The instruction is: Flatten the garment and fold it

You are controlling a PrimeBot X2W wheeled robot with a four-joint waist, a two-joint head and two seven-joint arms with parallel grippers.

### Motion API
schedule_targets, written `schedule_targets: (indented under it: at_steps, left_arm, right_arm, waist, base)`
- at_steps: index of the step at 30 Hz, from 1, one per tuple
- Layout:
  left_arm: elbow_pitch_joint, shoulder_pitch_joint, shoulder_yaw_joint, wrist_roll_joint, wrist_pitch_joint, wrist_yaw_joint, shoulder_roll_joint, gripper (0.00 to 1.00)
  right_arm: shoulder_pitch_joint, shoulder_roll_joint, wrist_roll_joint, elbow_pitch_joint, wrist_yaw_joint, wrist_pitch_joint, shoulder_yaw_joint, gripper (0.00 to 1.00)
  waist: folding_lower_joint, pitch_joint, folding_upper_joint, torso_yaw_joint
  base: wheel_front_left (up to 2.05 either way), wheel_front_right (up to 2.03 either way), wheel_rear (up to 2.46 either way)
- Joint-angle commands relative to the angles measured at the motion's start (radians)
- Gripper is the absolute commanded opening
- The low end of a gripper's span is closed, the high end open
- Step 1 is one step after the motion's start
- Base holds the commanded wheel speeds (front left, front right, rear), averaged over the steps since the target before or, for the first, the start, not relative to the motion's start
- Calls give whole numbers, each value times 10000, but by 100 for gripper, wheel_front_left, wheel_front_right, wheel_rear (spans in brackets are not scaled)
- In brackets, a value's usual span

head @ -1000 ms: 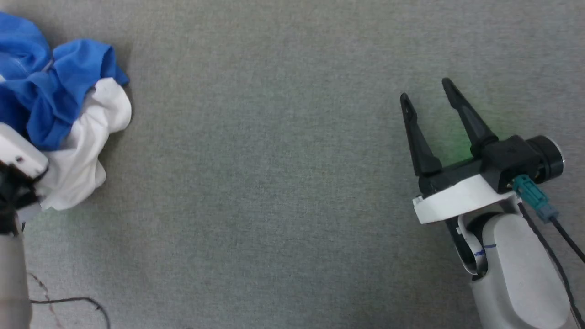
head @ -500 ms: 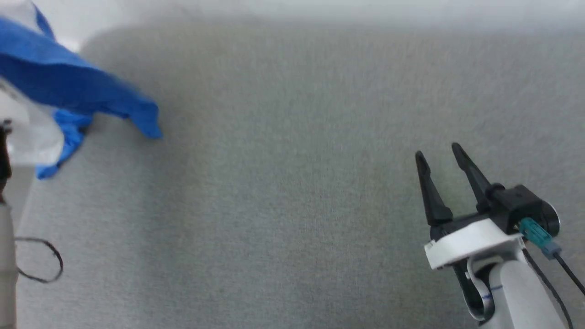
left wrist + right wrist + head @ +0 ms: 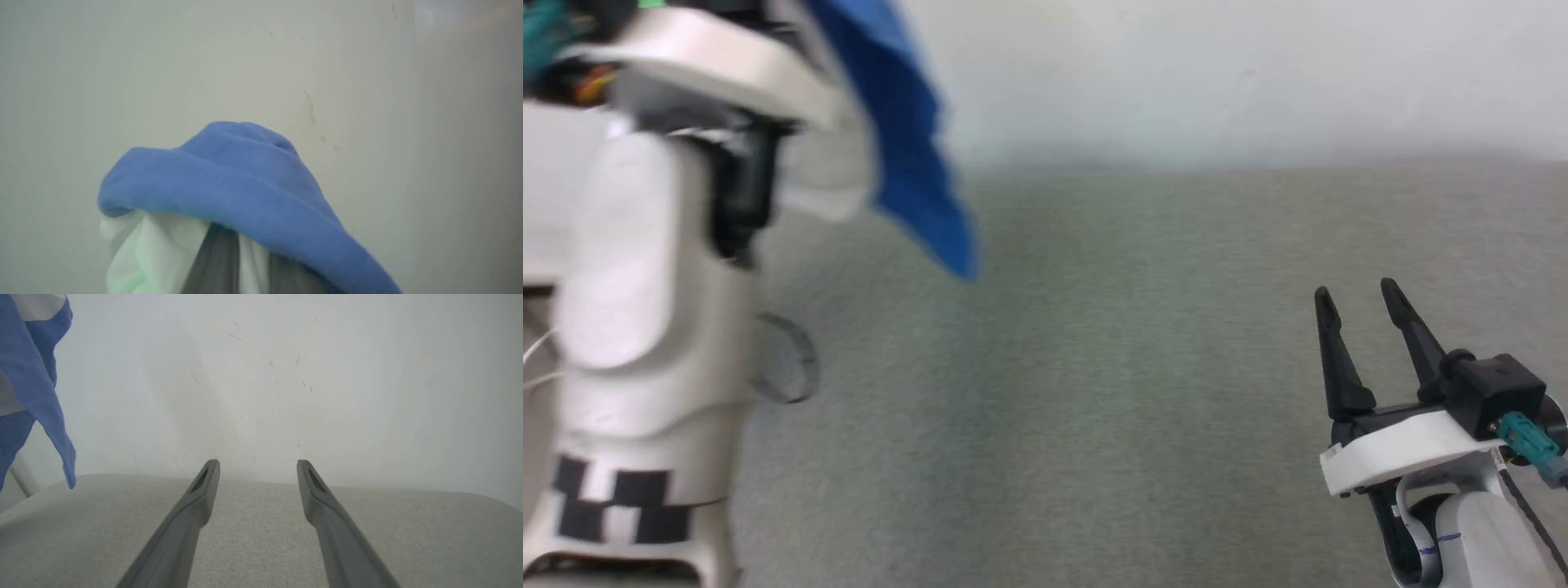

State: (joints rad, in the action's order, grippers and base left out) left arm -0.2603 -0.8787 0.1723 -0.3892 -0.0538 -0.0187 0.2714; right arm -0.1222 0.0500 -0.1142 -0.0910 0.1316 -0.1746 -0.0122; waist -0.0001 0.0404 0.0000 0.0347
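left arm [image 3: 645,269]: big and blurred, 9 o'clock of head view, black-and-white checker patch [image 3: 613,506] low on it
left gripper: fingers buried under cloth in the left wrist view, can't see them directly; the cloth hangs off them clear of the table, so reads as clamped on the garment
garment [image 3: 907,163]: up in the air at 11 o'clock of head view, blue flap pointing down toward 6, tip above the table and not touching it (motion blur)
garment, left wrist view [image 3: 245,175]: blue fold bunched on top, white body under it toward 7 o'clock, pale wall behind
garment, right wrist view [image 3: 36,396]: hangs at 9 to 10 o'clock, blue with a bit of white, well apart from the right fingers
cable loop [image 3: 784,367]: thin dark loop just beside the left arm, too blurred to say more
table [image 3: 1094,408]: grey woven cover, far edge meets the wall [image 3: 1217,73] at 12 o'clock
right gripper [image 3: 1356,290]: 4 o'clock of head view, fingers pointing to 12, spread apart, nothing between them
right gripper, right wrist view [image 3: 257,463]: both dark fingers over bare table, wide gap
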Motion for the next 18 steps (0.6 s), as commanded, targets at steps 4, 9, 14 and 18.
schedule_targets:
  at_steps: [4, 9, 14, 18]
  left_arm:
    - [-269, -414, 728, -195, 114, 359, -842, 0]
    - [-845, -141, 1620, -567, 495, 706, -1736, 0]
    - [-2203, 619, 2663, -906, 1445, 905, -2051, 0]
    - [-3642, 1176, 3452, -1044, 2648, 1011, -2123, 0]
  right_arm:
    - [69, 3, 12, 217, -9, 115, 3, 100]
    - [80, 3, -45, 373, -9, 191, -28, 100]
    - [48, 3, -112, 439, -9, 220, -3, 100]
    - [-52, 3, -190, 413, -9, 174, 70, 100]
  waist:
    - [1, -60, 0, -1453]
    - [1, 293, 0, -2234]
    - [1, 740, 0, -2844]
    - [1, 1085, 0, -3107]
  base:
    - [0, 0, 0]
    - [0, 0, 0]
    - [0, 0, 0]
    - [0, 0, 0]
